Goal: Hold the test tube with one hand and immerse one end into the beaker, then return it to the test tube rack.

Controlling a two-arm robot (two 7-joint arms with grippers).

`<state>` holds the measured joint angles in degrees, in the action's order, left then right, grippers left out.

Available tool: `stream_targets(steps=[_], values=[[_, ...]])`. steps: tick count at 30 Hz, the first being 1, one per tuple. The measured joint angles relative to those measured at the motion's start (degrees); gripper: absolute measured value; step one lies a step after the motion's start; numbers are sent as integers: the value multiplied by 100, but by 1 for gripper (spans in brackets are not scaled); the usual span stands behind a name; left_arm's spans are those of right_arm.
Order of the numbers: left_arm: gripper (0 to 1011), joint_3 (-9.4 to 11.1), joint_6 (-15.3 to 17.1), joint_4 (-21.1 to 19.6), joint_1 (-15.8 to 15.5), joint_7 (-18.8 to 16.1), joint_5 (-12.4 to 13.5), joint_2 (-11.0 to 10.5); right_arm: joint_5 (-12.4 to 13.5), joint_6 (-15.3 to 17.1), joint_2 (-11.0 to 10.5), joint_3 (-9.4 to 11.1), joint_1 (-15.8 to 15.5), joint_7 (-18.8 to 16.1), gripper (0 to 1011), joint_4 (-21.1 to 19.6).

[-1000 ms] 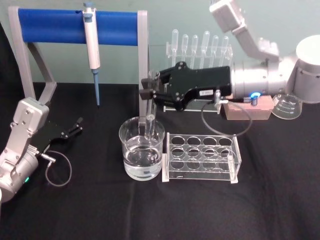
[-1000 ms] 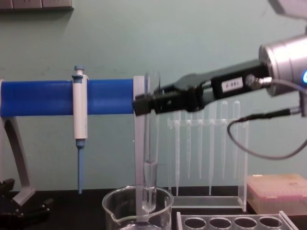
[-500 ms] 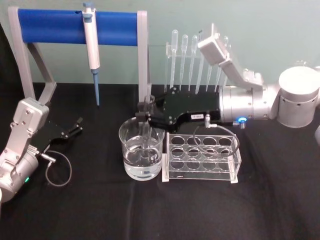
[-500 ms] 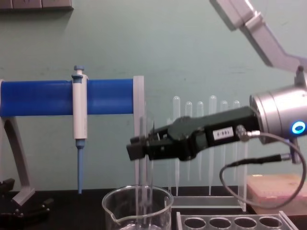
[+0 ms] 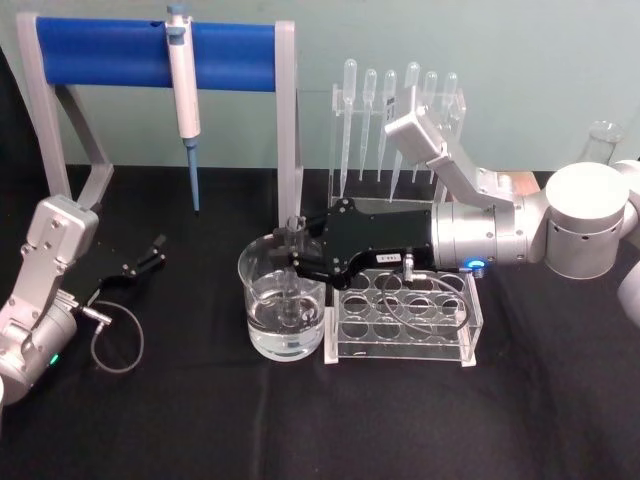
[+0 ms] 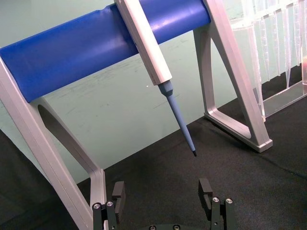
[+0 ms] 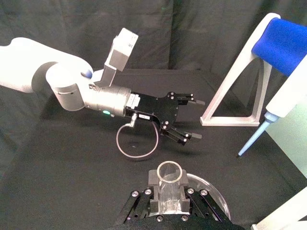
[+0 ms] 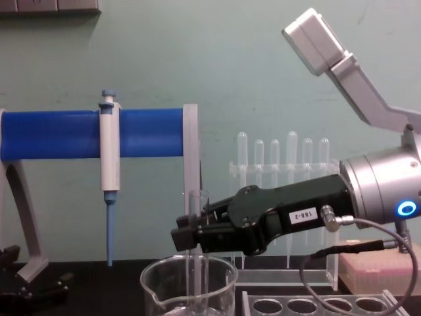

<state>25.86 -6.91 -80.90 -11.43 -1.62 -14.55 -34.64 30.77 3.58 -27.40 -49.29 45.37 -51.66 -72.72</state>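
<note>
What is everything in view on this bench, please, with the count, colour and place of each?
test tube: one, clear, upright, lower end inside the beaker
beaker: one, clear glass holding clear liquid, mid-table, left of the rack
test tube rack: one, clear, holes empty, beside the beaker
pipettes: six, clear, hanging in a clear holder behind the rack
pipettor: one, white and blue, hanging on the stand
stand: one, blue bar on grey legs, back left
box: one, pink, back right
right gripper: black, over the beaker, jaws shut on the test tube
left gripper: black, parked at the left, jaws open
</note>
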Motion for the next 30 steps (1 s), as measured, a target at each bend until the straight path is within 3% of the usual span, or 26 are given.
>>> stream_targets(steps=[13,30], values=[[1000,0,0,0,0,0,0,0,-292,-197,67,107,-181,101,241,45],[1000,0,0,0,0,0,0,0,-405,-241,194,247,-267,22,241,157]])
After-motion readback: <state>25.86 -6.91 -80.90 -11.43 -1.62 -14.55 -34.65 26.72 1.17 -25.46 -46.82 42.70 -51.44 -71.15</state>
